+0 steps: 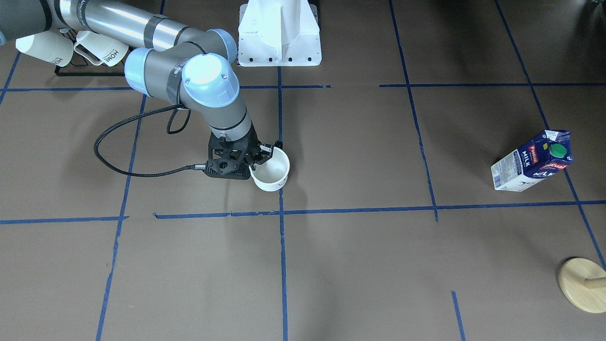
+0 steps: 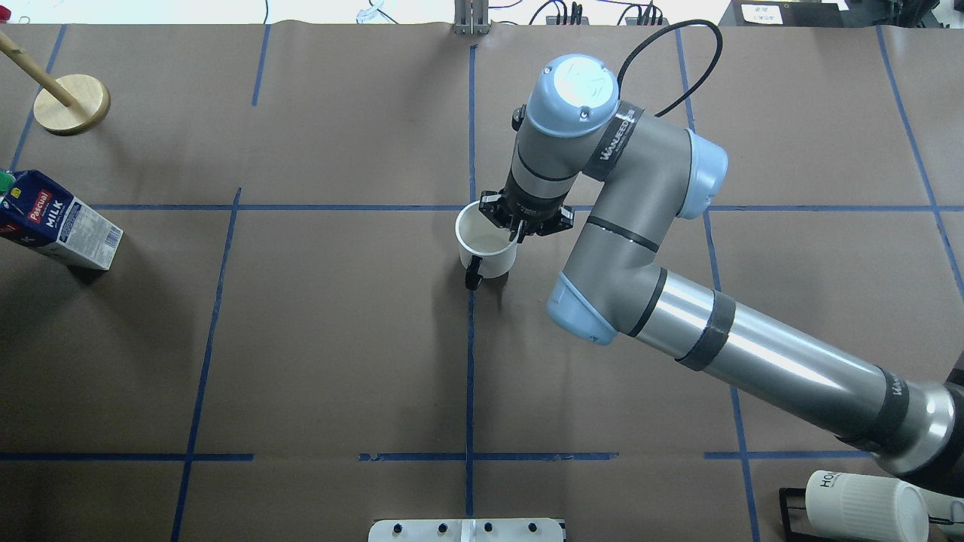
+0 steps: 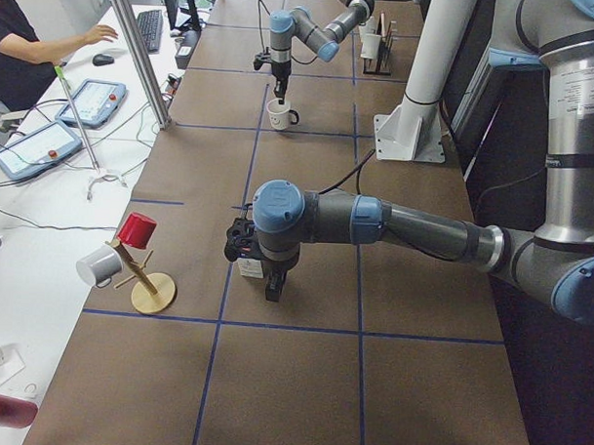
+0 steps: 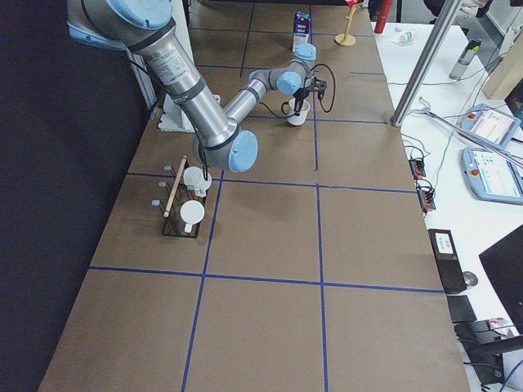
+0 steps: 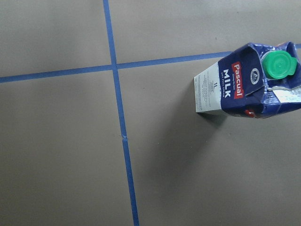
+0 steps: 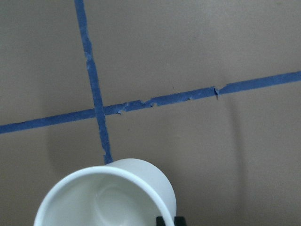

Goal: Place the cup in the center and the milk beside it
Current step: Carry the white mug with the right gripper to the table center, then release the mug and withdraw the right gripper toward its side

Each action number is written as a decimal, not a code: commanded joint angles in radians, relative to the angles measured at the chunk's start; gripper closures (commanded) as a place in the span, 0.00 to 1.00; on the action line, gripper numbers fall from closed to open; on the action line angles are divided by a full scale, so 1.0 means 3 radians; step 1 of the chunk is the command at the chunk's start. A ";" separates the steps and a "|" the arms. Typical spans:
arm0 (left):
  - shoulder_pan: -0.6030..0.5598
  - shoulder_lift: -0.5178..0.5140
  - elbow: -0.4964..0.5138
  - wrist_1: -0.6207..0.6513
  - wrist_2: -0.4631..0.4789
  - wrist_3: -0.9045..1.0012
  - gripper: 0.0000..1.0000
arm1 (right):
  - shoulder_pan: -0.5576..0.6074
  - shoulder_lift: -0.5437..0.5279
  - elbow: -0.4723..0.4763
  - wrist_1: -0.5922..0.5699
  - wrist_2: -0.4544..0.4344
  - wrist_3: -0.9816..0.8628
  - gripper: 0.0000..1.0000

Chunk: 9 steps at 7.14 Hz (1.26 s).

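Two arms on my feeds. R gripper point(image 2: 520, 223) is down at the cup point(image 2: 486, 247). Its jaws are nearly closed and straddle the rim, one inside and one outside, pinching the wall on the cup's right side in the overhead view. Cup is upright, mouth up, w/ black handle point(image 2: 473, 275) pointing to the lower frame edge. It stands over the vertical blue tape line, just below the tape crossing point(image 2: 471, 207), i.e. in the center point(image 2: 440, 226) of the brown surface. I cannot tell whether its base touches the table. R wrist cam shows the cup at bottom left of frame.

L gripper point(image 3: 272, 283) shows only in the left side view, lower middle. It is wide open and holds nothing. L wrist cam looks down on the milk point(image 5: 235, 87) at upper right of frame, upright, green cap point(image 5: 278, 64) on. In the overhead view the milk is at the far left edge, well apart from the cup.

Misc: wooden stand point(image 2: 71, 105) upper left of overhead view; ribbed mug point(image 2: 866, 504) at lower right.
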 commanded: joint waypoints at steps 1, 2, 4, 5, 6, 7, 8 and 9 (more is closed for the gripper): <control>0.0000 0.0012 -0.0045 -0.0003 -0.0006 -0.0043 0.00 | -0.0035 -0.0009 0.0018 0.0058 -0.0041 0.0156 0.01; 0.0020 0.0002 -0.0137 -0.0014 -0.0001 -0.0352 0.00 | -0.0020 -0.0014 0.0099 0.0053 -0.0026 0.0151 0.00; 0.0468 -0.0125 -0.0474 -0.0009 0.0060 -0.1017 0.00 | 0.0295 -0.0542 0.0944 -0.0009 0.0187 0.0126 0.00; 0.0729 -0.0384 -0.0424 0.0002 0.0268 -0.1253 0.00 | 0.0459 -0.0946 0.1318 -0.0004 0.0336 0.0095 0.00; 0.0999 -0.0498 -0.0313 -0.0008 0.0442 -0.1448 0.00 | 0.0582 -0.1289 0.1560 0.0011 0.0352 -0.0067 0.00; 0.1053 -0.0737 -0.0089 -0.0009 0.0444 -0.1561 0.00 | 0.0746 -0.1662 0.1714 0.0027 0.0408 -0.0509 0.00; 0.1074 -0.0922 0.0197 -0.0009 0.0444 -0.1583 0.00 | 0.0985 -0.2101 0.1903 0.0037 0.0561 -0.0974 0.00; 0.1099 -0.1096 0.0438 -0.0014 0.0444 -0.1669 0.00 | 0.1180 -0.2414 0.2011 0.0042 0.0704 -0.1313 0.00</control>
